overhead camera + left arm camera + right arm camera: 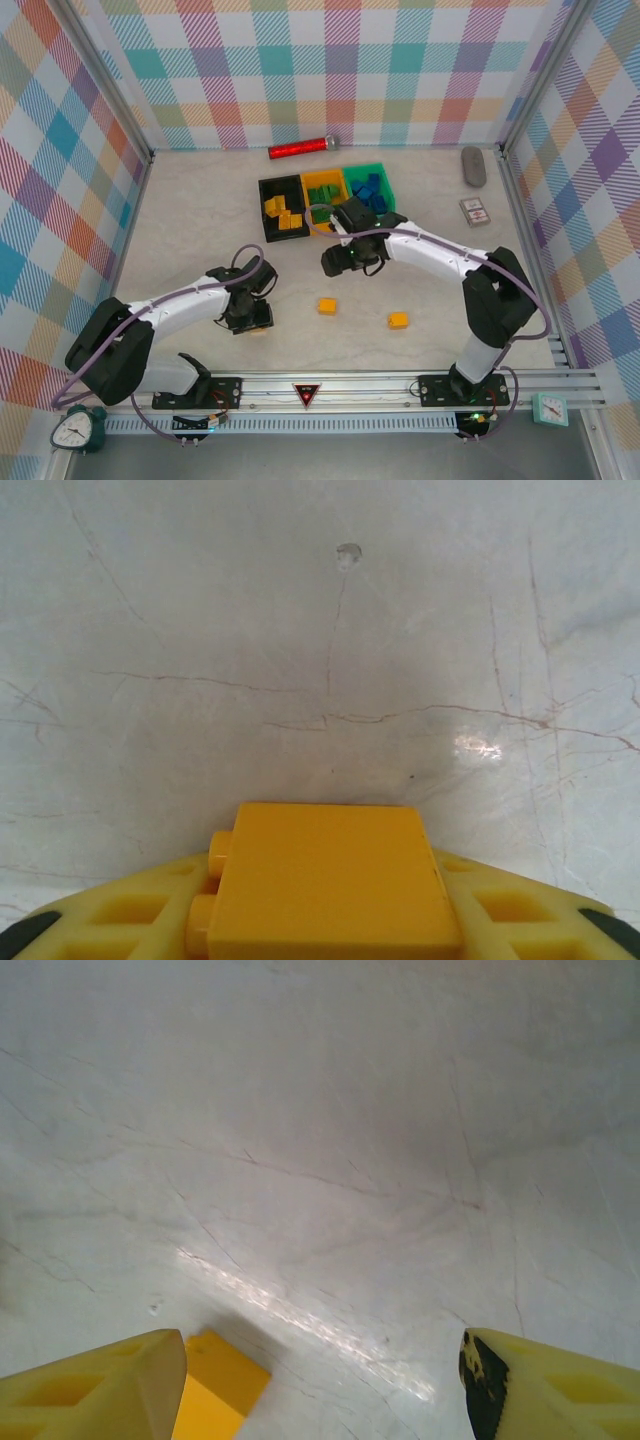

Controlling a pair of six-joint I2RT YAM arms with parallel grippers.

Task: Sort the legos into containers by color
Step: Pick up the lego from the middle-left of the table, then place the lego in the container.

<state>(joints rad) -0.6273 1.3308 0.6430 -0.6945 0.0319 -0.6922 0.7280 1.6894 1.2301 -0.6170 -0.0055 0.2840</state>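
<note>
Most of the sorting looks done to me. On the table (pixel 190 230) three bins sit touching in a row at the far side. The black bin (pixel 263 210) holds yellow bricks (pixel 283 212), the orange bin (pixel 322 175) green bricks (pixel 322 212), and the green bin (pixel 368 168) blue bricks (pixel 370 190) — one colour each.

The right gripper (pixel 342 262) hangs just this side of the bins, fingers spread wide with nothing between them. The left gripper (pixel 250 318) is low over the near-left table, fingers closed on a held brick (pixel 325 880) — yellow, studs to one side. I'd say it belongs in the black bin.

Two loose bricks (pixel 327 306) (pixel 398 320), both yellow-orange, lie apart on open table between the arms. By my count that makes three pieces left to sort.
</note>
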